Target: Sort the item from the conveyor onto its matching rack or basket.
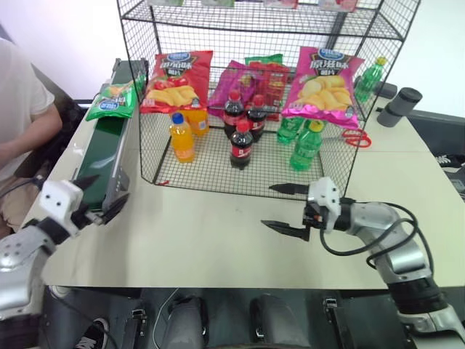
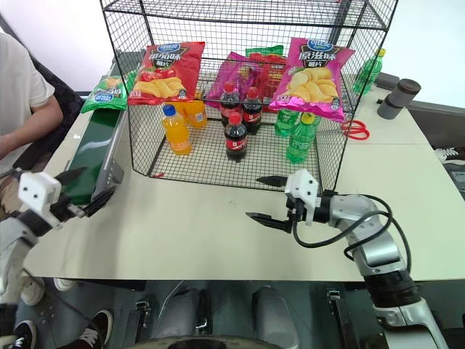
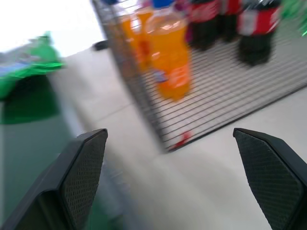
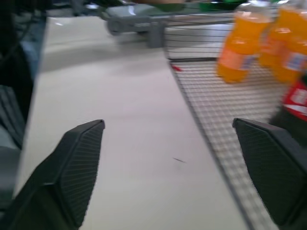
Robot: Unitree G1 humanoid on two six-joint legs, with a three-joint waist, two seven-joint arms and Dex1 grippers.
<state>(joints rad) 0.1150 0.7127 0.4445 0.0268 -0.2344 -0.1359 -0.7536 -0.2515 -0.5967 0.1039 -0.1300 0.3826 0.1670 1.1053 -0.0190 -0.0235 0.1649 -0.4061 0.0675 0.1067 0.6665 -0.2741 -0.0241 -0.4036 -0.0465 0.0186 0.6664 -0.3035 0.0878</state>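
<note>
The item, a green chip bag (image 1: 112,102), lies flat on the conveyor (image 1: 102,149), a dark green belt running along the table's left side. In the left wrist view the bag (image 3: 26,72) lies beyond and to one side of the fingers. My left gripper (image 1: 102,195) hovers open at the conveyor's near end, well short of the bag. The rack (image 1: 218,33), a black wire-grid frame, stands at the table's middle back. My right gripper (image 1: 270,206) is open and empty over the table just in front of the rack, pointing left.
Inside the rack hang a red chip bag (image 1: 176,80) and a pink one (image 1: 323,83), with orange soda (image 1: 182,137), cola (image 1: 241,144) and green bottles (image 1: 306,145) on its floor. Red scissors (image 1: 356,138) and a grey cylinder (image 1: 398,105) lie right of it. A person (image 1: 18,109) sits at the left.
</note>
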